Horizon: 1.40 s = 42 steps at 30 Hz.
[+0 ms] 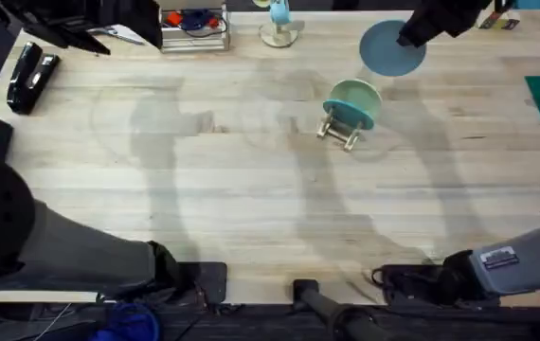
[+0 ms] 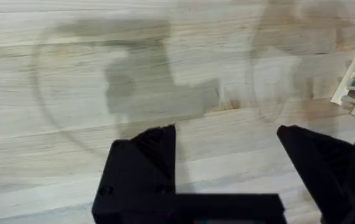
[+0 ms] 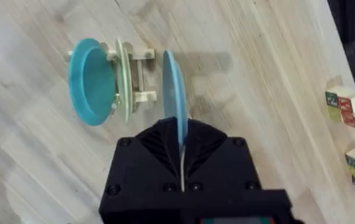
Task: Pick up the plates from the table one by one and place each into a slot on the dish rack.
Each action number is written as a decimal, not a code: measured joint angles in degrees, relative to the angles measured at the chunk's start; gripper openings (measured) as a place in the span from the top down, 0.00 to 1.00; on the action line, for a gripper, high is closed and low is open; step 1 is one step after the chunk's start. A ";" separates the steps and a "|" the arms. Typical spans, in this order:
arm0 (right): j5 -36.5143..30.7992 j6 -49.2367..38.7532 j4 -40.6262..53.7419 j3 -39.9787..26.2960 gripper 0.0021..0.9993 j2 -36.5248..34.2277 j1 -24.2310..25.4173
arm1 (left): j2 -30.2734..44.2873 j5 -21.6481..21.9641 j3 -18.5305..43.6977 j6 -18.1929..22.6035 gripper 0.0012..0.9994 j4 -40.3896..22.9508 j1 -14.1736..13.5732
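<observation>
so right end effector [image 3: 180,146] clamps blue plate [image 3: 172,93] edge-on, rim partly hidden; left end effector [image 2: 226,158] wide open, empty.

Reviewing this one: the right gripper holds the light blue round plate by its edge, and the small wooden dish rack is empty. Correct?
Not quite. The small wooden dish rack already holds a plate, the mint-green round plate, as the right wrist view shows. The right gripper does hold the light blue round plate by its edge.

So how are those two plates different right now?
The mint-green plate stands on edge in the dish rack, while the light blue plate is held above the table in the right pincer. One is greenish, the other paler blue. Both are plain, round and of similar size.
</observation>
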<state>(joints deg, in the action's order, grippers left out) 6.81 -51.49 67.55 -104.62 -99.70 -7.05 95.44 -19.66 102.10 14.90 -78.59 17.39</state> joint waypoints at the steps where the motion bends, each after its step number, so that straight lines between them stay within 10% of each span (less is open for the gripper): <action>1: 0.29 -0.44 0.09 0.00 0.97 0.00 0.00 | 0.00 0.00 0.00 0.00 0.01 -0.02 0.00; 42: 3.17 -4.48 3.13 0.00 0.97 -5.45 -0.58 | -0.01 0.00 0.00 0.01 0.00 0.00 0.00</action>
<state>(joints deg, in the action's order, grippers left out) 9.98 -55.98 70.67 -104.62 -105.15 -7.63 95.43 -19.66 102.10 14.91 -78.59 17.39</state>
